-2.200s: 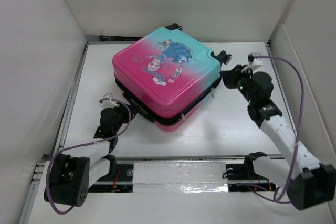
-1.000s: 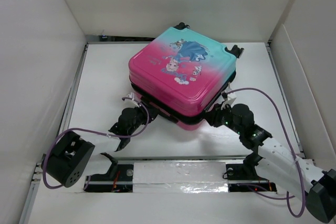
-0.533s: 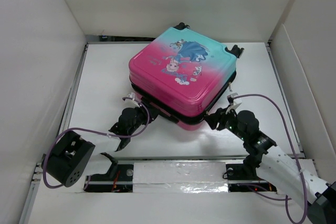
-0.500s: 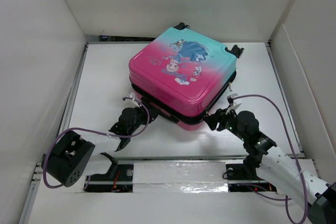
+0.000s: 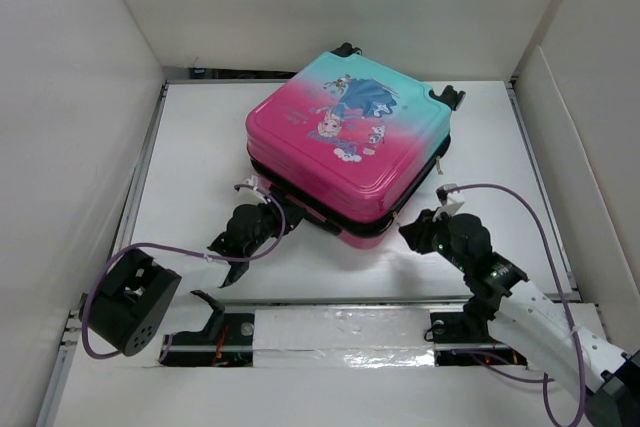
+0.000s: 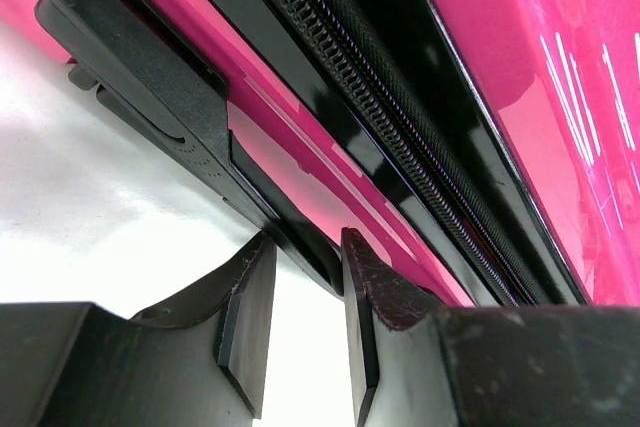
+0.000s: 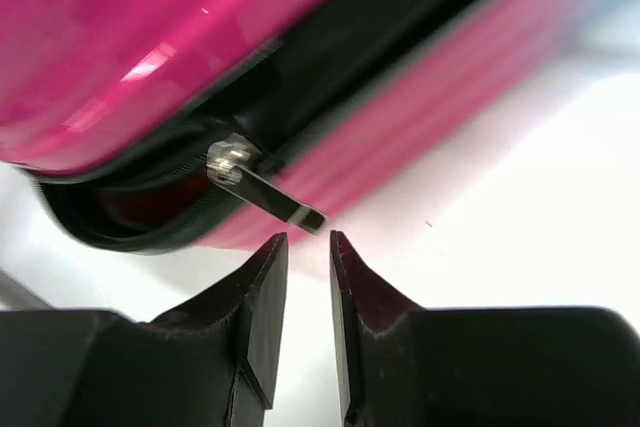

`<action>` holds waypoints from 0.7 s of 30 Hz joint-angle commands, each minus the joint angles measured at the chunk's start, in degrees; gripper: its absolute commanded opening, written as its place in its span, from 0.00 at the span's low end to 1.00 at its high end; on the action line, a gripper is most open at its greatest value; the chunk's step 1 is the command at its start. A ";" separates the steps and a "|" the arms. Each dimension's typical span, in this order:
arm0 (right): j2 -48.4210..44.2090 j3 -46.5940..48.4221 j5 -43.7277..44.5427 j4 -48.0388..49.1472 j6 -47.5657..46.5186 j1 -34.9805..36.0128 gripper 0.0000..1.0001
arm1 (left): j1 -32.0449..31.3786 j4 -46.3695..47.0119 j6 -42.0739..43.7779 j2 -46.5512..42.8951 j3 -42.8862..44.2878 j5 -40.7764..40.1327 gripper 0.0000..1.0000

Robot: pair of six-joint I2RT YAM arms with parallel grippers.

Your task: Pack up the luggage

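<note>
The luggage lies flat on the white table, at its middle and turned at an angle. Its printed pink-to-teal shell faces up and its wheels point toward the far right.

Left gripper: positioned at the near-left edge of the luggage. The fingers stand a narrow gap apart, one on each side of the thin lower end of the black side handle, pinching it. The black zipper track runs just above the handle.

Right gripper: positioned at the near-right corner of the luggage, low over the table. The fingers are slightly parted with nothing between them. The metal zipper pull hangs from the black seam just beyond the fingertips. Whether its free end touches them cannot be told.
</note>
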 commanded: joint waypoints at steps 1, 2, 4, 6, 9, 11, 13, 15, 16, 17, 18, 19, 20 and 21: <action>-0.08 2.96 5.35 -4.15 1.68 -0.29 0.29 | -1.72 3.04 3.96 -0.64 3.03 6.22 0.00; -0.08 3.40 5.88 -4.77 1.86 -0.29 0.29 | -1.72 2.69 4.05 -0.65 3.12 6.22 0.00; -0.34 3.32 5.53 -3.30 0.90 0.23 0.36 | -1.72 2.60 4.23 -0.82 3.21 6.04 0.00; 0.27 3.32 5.36 -1.89 0.28 1.63 0.44 | -1.72 2.60 4.40 -0.65 3.47 6.30 0.00; 3.60 5.25 5.36 -0.74 -2.09 2.17 0.51 | -1.72 2.86 4.41 -0.03 3.74 6.57 0.00; 6.58 7.09 4.92 0.57 -5.16 2.69 0.53 | -1.72 3.04 4.40 0.41 3.82 6.83 0.00; 8.44 7.97 4.48 1.37 -5.78 2.69 0.53 | -1.72 3.13 4.40 0.67 3.82 7.01 0.00; 11.07 8.50 3.78 3.21 -6.23 2.69 0.53 | -1.72 3.30 4.23 1.02 3.82 7.18 0.00; 11.78 8.85 3.95 3.57 -6.92 2.69 0.53 | -1.72 3.48 4.14 1.11 3.74 7.27 0.00; 12.48 9.21 4.30 3.57 -7.19 2.69 0.51 | -1.72 3.65 4.05 1.20 3.74 7.36 0.00; 13.62 9.64 4.48 3.57 -7.80 2.69 0.49 | -1.72 3.83 4.05 1.46 3.74 7.53 0.00; 13.98 9.74 4.65 6.01 -8.07 2.69 0.49 | -1.72 3.92 4.05 1.64 3.74 7.62 0.00; 14.16 9.82 5.00 6.64 -8.25 2.69 0.47 | -1.72 4.09 4.05 1.81 3.74 7.62 0.00; 14.33 9.82 5.79 6.99 -8.42 2.69 0.40 | -1.72 4.18 4.05 2.08 3.74 7.62 0.00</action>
